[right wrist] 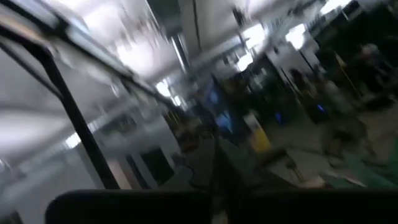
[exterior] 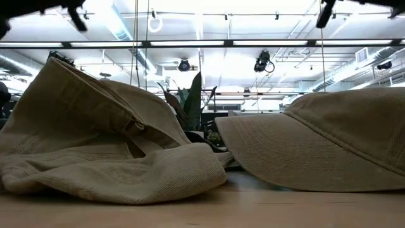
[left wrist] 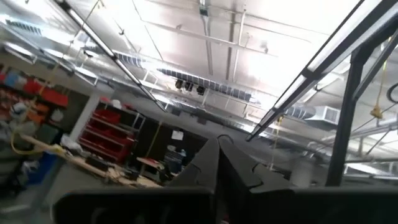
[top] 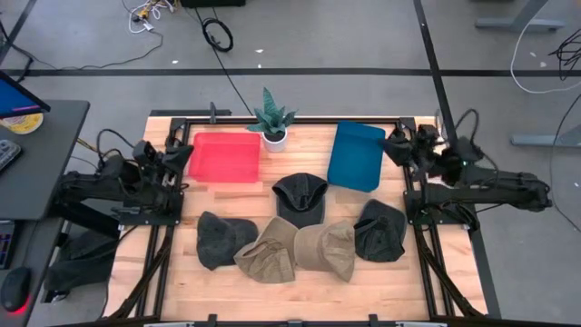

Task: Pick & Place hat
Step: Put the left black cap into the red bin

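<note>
Lying on the wooden table (top: 300, 282) are five soft caps, none touched. Dark cap (top: 300, 198) sits mid-table, just in front of the potted plant (top: 272, 120). Front row, left to right: dark grey cap (top: 222, 240), tan cap (top: 270, 252), second tan cap (top: 327, 249), black cap (top: 379, 230); the two tan ones touch, crumpled, brims showing in the low view. Red tray (top: 224, 156) and blue tray (top: 356, 155) flank the plant at the back, both without hats.

Left arm folded back at the table's left edge, left gripper (top: 182, 156) beside the red tray, tilted up toward the ceiling, fingers pressed together, holding nothing. Right arm folded at the right edge, right gripper (top: 397, 145) near the blue tray, fingers also closed, nothing held.
</note>
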